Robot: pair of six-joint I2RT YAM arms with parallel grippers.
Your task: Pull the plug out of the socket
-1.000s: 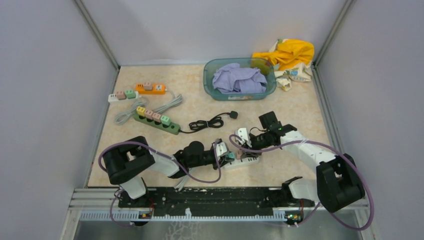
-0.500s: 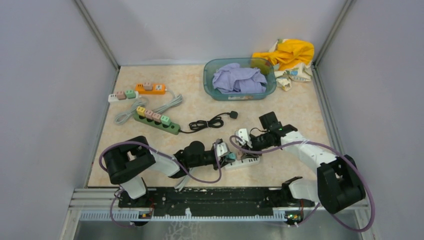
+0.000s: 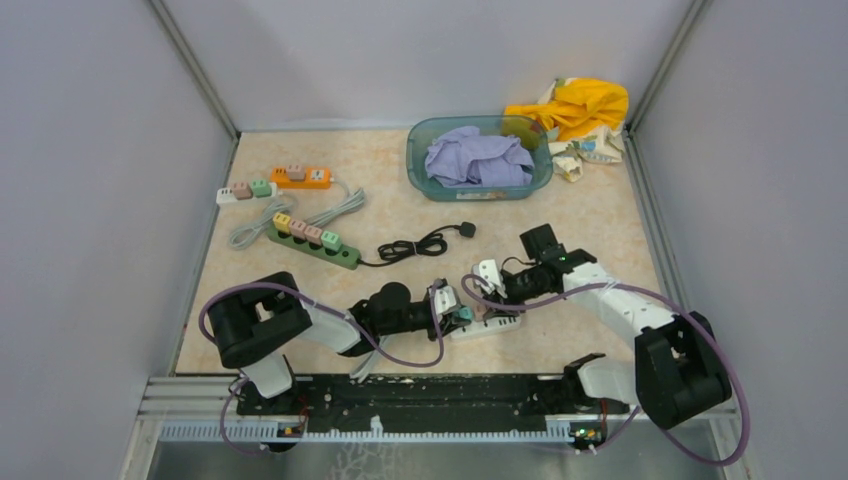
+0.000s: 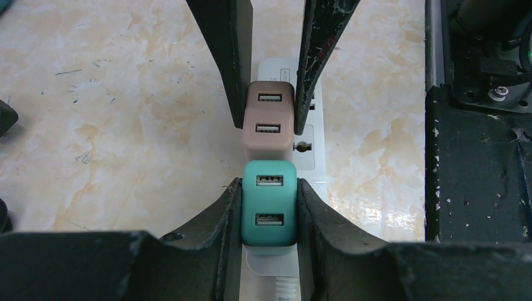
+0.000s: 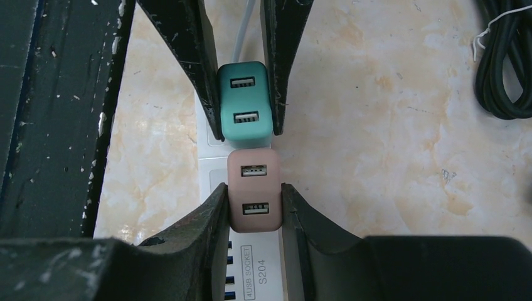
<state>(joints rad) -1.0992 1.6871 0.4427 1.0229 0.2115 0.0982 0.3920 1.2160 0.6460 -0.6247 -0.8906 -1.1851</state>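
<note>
A white power strip lies flat near the table's front edge, with a teal plug and a pink plug seated side by side in it. My left gripper is shut on the teal plug, one finger pressed on each side. My right gripper faces it and is shut on the pink plug in the same way. In the top view the two grippers meet over the strip. The strip's label end shows below the pink plug.
A coiled black cable lies just beyond the grippers. Green, orange and small white power strips sit at the back left. A teal basin of cloth and a yellow cloth are at the back right.
</note>
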